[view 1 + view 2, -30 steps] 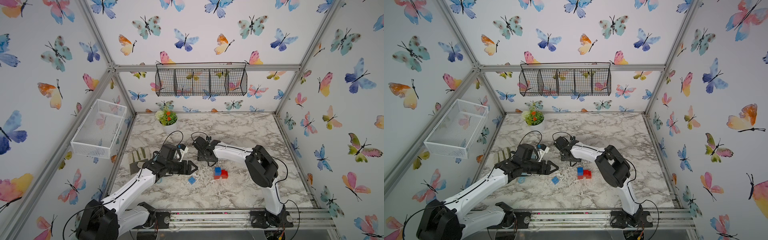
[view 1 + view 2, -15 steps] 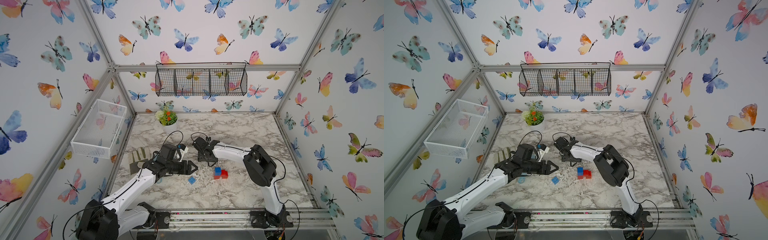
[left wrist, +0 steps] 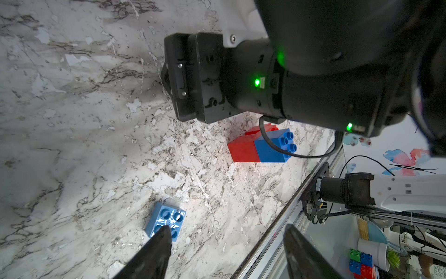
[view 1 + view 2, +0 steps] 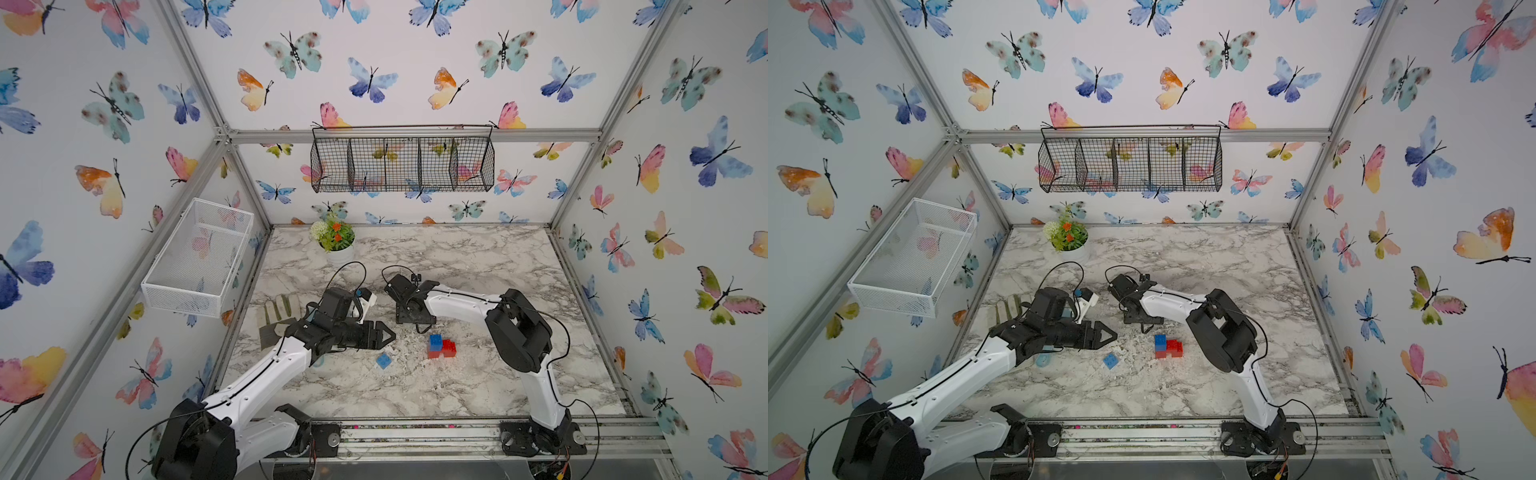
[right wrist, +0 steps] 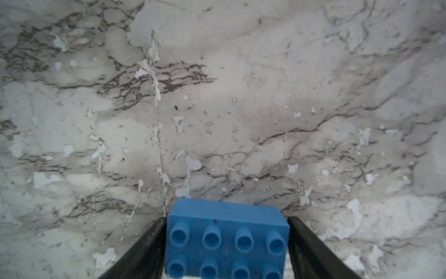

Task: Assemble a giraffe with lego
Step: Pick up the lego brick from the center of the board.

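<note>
Nearest the front edge of the counter [image 4: 415, 395], a loose blue square brick [image 4: 383, 360] lies alone with its studs up, as the left wrist view shows. Just behind it and toward the right edge stands the partly built giraffe [image 4: 441, 347]. It is a low red body with one blue square brick pressed on top, studs bare. How many red pieces of lego make it up cannot be counted from here. The left gripper [image 4: 388, 336] hovers between the loose brick and the middle of the counter, its jaws about half spread and holding nothing. Further back, near the middle of the counter, the right gripper [image 5: 226, 218] points down, its fingers [image 5: 304, 239] open around the ends of a blue oblong brick [image 5: 226, 241], studs facing the wrist camera. Judging by this, the body and the first neck piece are done. Two blue bricks are left to add, the oblong and the loose square, so the neck and head remain. A gardening glove [image 4: 276, 309] lies by the left edge, and potted flowers [image 4: 334, 241] sit toward the far left corner.
</note>
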